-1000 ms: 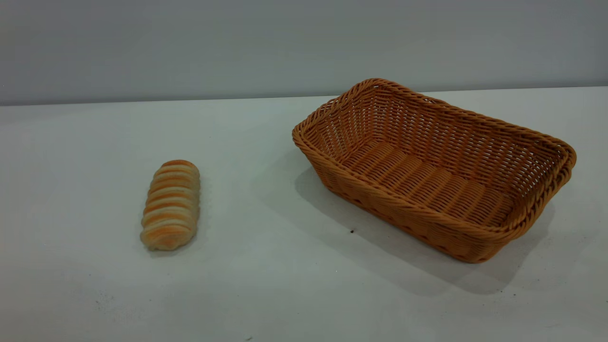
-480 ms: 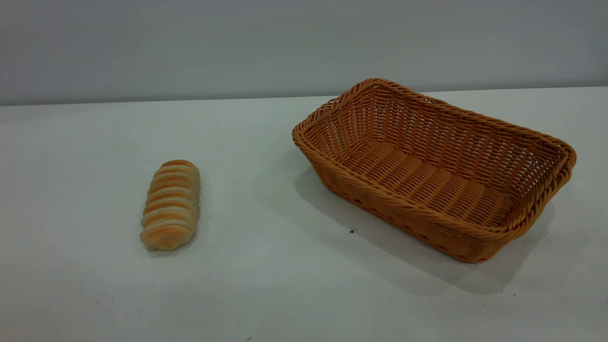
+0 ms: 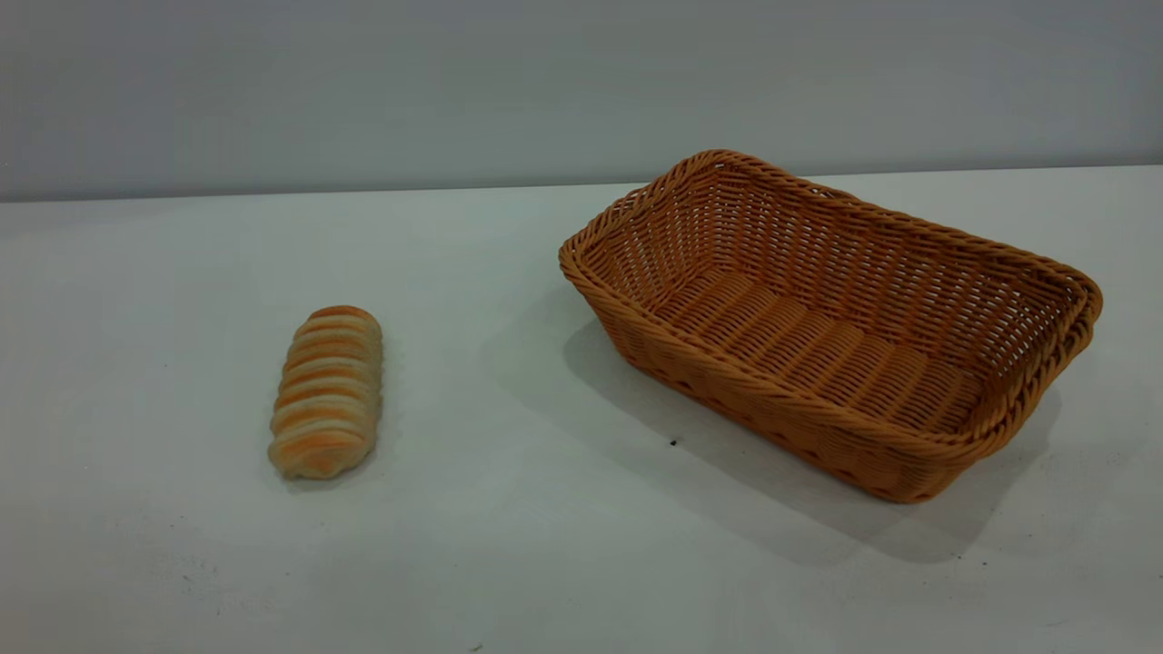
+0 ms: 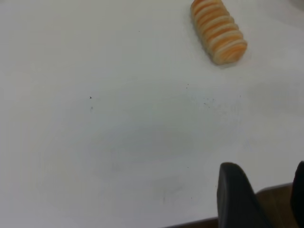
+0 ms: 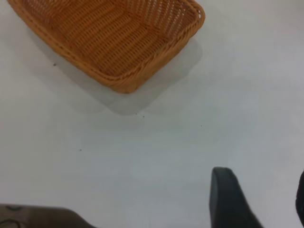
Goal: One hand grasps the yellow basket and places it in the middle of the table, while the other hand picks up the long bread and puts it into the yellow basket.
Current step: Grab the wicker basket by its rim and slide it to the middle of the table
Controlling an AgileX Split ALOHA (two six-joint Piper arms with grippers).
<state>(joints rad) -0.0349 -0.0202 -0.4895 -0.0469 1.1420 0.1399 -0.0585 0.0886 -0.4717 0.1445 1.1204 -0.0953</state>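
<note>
My left gripper (image 4: 263, 197) hangs over the near edge of the table (image 3: 509, 545), its two dark fingers (image 4: 235, 194) set apart with nothing between them; only one is seen in full, the other is cut off at the frame's border. My right gripper (image 5: 261, 199) also hovers well above the tabletop's near edge, jaws parted and empty, one finger (image 5: 228, 197) plain and the other barely showing.

Beyond my left jaws lies the long bread (image 4: 218, 29), an oblong roll ridged crosswise in orange-brown and cream, flat on the left part of the tabletop (image 3: 327, 392).

Beyond my right jaws sits the yellow basket (image 5: 114, 35), its far end cut off in my wrist view. It is orange-yellow woven wicker (image 3: 831, 322) with flared sides, braided rim and ribbed bottom, empty, standing askew toward the tabletop's far right edge, well apart from the bread.
</note>
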